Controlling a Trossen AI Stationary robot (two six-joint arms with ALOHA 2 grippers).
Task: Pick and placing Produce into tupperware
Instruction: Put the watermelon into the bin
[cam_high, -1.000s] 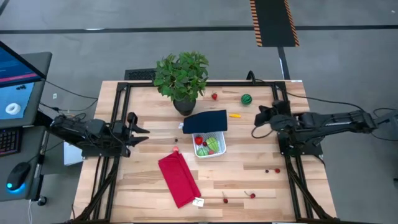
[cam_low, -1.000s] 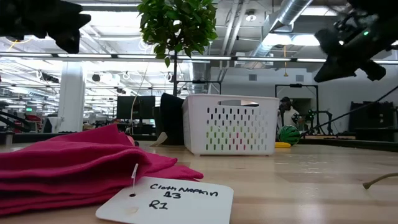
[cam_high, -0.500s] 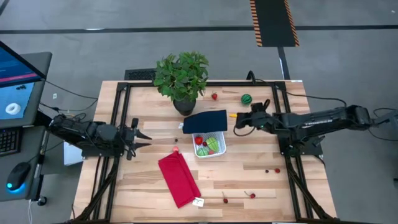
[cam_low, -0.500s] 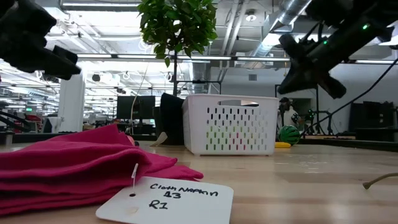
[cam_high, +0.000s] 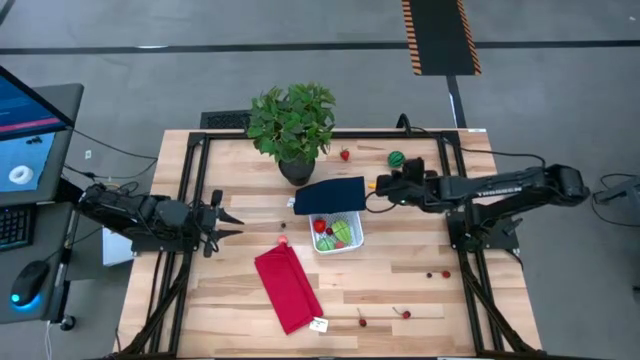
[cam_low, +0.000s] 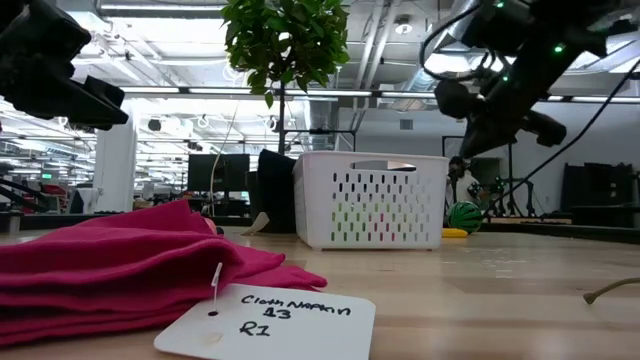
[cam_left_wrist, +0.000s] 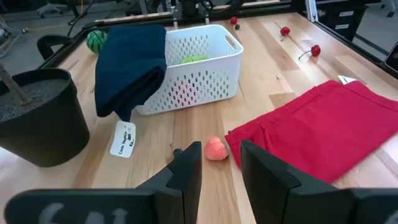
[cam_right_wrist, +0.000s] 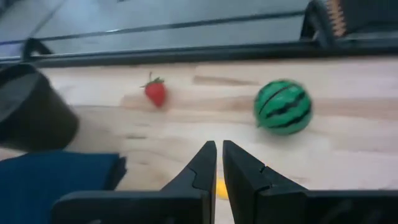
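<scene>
The white perforated container (cam_high: 338, 236) stands mid-table and holds green pieces and a red one. A dark navy cover (cam_high: 330, 195) is draped over its far side. A striped green round toy (cam_right_wrist: 283, 106) and a red strawberry (cam_right_wrist: 155, 92) lie near the far edge. An orange elongated toy (cam_low: 455, 232) lies right of the container. My right gripper (cam_high: 380, 186) hovers above that orange toy (cam_right_wrist: 219, 186), shut and tilted well forward. My left gripper (cam_left_wrist: 219, 163) is open and empty at the table's left side, facing a small pink-red piece (cam_left_wrist: 216, 149).
A potted leafy plant (cam_high: 292, 125) stands behind the container. A folded red cloth (cam_high: 288, 288) with a white tag (cam_low: 265, 322) lies near the front. Tiny red berries (cam_high: 432, 274) lie scattered at the front right. Black frame rails run along both table sides.
My right gripper has gone toward the table's left edge, from the right rail to above the orange toy beside the container, and has turned a little. My left gripper has come down a little and turned toward the table's middle.
</scene>
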